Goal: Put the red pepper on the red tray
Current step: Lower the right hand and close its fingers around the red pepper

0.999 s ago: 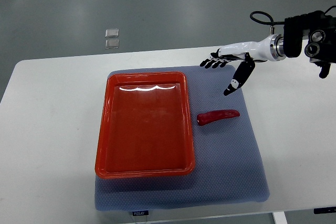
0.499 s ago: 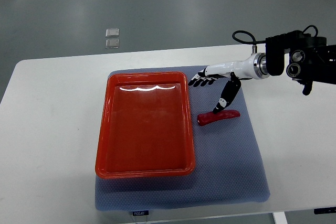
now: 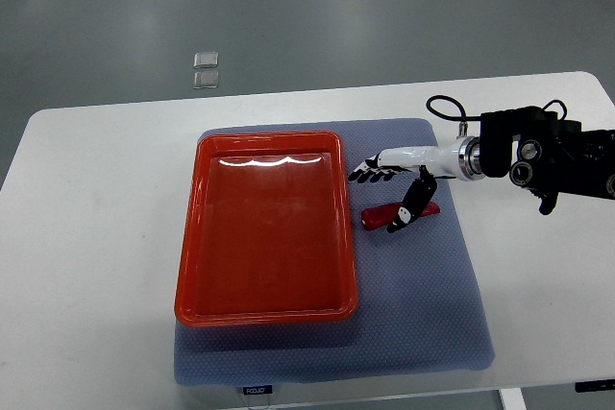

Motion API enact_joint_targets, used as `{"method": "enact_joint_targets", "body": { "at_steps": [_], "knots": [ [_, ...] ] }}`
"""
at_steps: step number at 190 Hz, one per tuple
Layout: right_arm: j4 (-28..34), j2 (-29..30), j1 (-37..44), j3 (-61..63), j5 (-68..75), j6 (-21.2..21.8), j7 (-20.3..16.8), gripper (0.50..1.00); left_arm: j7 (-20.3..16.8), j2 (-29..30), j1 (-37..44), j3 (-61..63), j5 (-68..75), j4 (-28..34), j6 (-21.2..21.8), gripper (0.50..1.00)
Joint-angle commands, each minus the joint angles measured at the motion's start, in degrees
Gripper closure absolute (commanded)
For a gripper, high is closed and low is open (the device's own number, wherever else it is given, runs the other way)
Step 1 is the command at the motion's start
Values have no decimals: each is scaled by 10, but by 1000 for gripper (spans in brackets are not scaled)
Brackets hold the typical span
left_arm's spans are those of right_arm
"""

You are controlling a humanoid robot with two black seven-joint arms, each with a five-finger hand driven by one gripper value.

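Observation:
A red pepper (image 3: pixel 384 213) lies on the blue-grey mat, just right of the red tray (image 3: pixel 264 228), which holds nothing. My right hand (image 3: pixel 389 187) reaches in from the right and hangs over the pepper. Its fingers (image 3: pixel 368 173) stretch out toward the tray's upper right corner, and the thumb (image 3: pixel 405 215) points down across the pepper's middle. The hand is open and does not hold the pepper. The pepper's right end shows past the thumb. My left arm is out of view.
The blue-grey mat (image 3: pixel 413 314) covers the middle of the white table (image 3: pixel 96 237). Two small clear squares (image 3: pixel 205 70) lie on the floor beyond the table's far edge. A black cable (image 3: pixel 444 108) loops above my right wrist.
My right hand has come down and toward the near left, from above the mat's far right corner to right over the pepper. The pepper and tray have not moved.

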Motion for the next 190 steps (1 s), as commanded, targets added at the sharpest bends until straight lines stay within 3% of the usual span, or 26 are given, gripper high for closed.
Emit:
{"method": "enact_joint_targets", "body": {
  "at_steps": [1,45,90,135,145,149,170,190],
  "knots": [
    [-2,2,-11,0,-6,-10,0,591,0,0,0,0,0,0,0,500],
    [-2,3,-30,-1,-23,-37,0,609,0,0,0,0,0,0,0,500],
    [-11,11,-37,-2,-30,-47,0,703,0,0,0,0,0,1,0,500],
    [-17,14,-51,-4,-50,-57,0,748,0,0,0,0,0,1,0,500],
    [-17,14,-52,-4,-53,-57,0,791,0,0,0,0,0,1,0,500],
    [-17,14,-52,-5,-57,-58,0,836,0,0,0,0,0,1,0,500],
    [-18,13,-52,-7,-72,-66,-1,973,0,0,0,0,0,1,0,500],
    [-17,10,-52,-6,-78,-70,-1,1000,0,0,0,0,0,1,0,500]
  ]
}}
